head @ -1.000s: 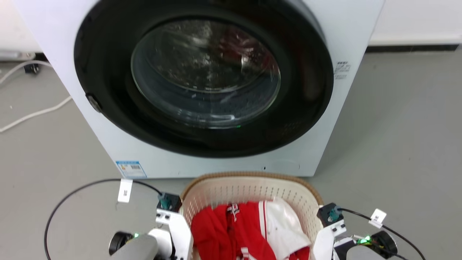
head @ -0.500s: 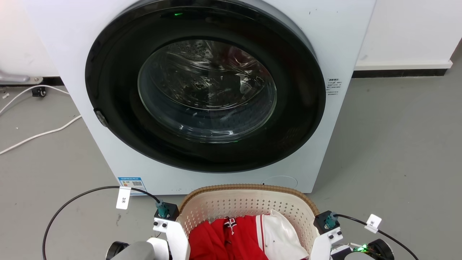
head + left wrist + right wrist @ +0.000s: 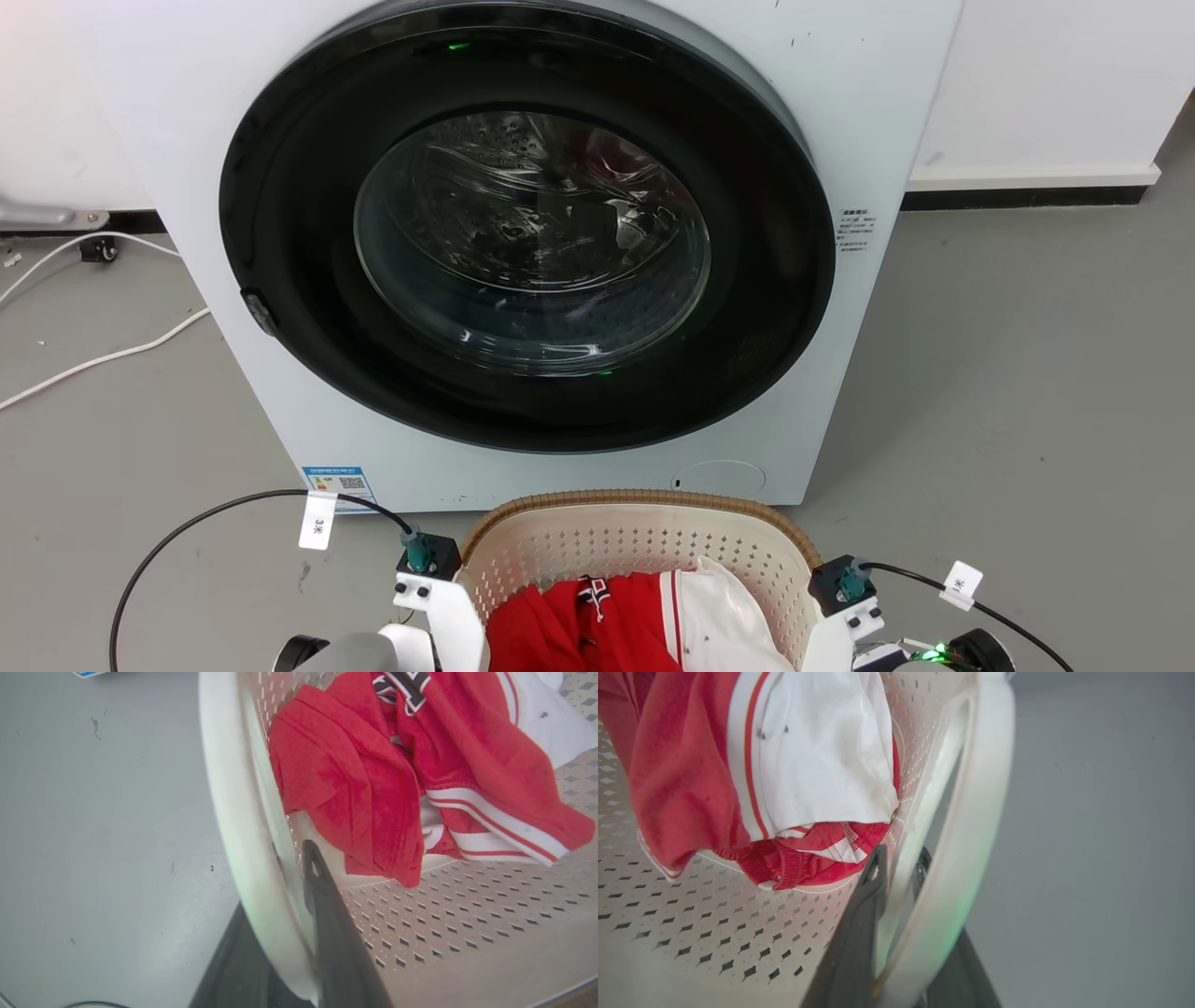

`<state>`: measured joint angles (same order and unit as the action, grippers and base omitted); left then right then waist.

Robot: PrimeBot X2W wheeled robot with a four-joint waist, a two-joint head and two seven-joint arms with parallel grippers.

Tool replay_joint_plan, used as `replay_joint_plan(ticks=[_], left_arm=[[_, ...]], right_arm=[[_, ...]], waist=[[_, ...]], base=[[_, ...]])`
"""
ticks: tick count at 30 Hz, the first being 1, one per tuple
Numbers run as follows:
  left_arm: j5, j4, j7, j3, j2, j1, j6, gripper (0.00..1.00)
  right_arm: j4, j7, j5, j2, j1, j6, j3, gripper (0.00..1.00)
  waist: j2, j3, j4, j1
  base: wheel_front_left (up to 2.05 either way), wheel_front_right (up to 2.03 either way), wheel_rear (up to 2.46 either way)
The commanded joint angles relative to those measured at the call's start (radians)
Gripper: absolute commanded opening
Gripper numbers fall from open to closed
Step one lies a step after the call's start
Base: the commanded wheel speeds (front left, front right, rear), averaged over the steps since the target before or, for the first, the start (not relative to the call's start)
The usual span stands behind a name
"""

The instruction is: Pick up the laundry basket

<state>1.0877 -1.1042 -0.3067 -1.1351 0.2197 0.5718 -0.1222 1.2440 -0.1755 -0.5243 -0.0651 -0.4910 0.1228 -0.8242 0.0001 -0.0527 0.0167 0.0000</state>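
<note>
Straddling the laundry basket [image 3: 644, 499] at the bottom centre of the head view, both pincers clamp its sides. The left pincer [image 3: 292, 858] is clenched on the left side, one finger inside and one outside. The right pincer [image 3: 900, 858] grips the right side likewise. Red and white clothes [image 3: 635, 625] lie inside. The washing machine [image 3: 523, 243] stands above the basket in the frame.

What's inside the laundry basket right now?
The cream perforated plastic laundry basket holds a crumpled red jersey with white stripes and a white fabric piece. Anything beneath them is covered.
</note>
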Motion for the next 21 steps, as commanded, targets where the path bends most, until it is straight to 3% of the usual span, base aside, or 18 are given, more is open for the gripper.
replay_joint_plan(ticks=[1,21], left_arm=[[0.009,0.020,0.006,-0.007,-0.024,0.010,-0.014,0.00],[0.074,0.012,0.020,-0.068,-0.024,0.015,-0.014,0.00]], right_arm=[[-0.007,-0.001,-0.004,0.027,0.001,0.014,-0.024,0.00],[0.013,0.012,-0.075,0.027,-0.015,0.014,-0.089,0.00]], waist=[[-0.0001,0.000,-0.001,0.0000],[-0.0001,0.004,0.000,0.0000]], base=[[0.00,0.00,0.00],[0.00,0.00,0.00]])
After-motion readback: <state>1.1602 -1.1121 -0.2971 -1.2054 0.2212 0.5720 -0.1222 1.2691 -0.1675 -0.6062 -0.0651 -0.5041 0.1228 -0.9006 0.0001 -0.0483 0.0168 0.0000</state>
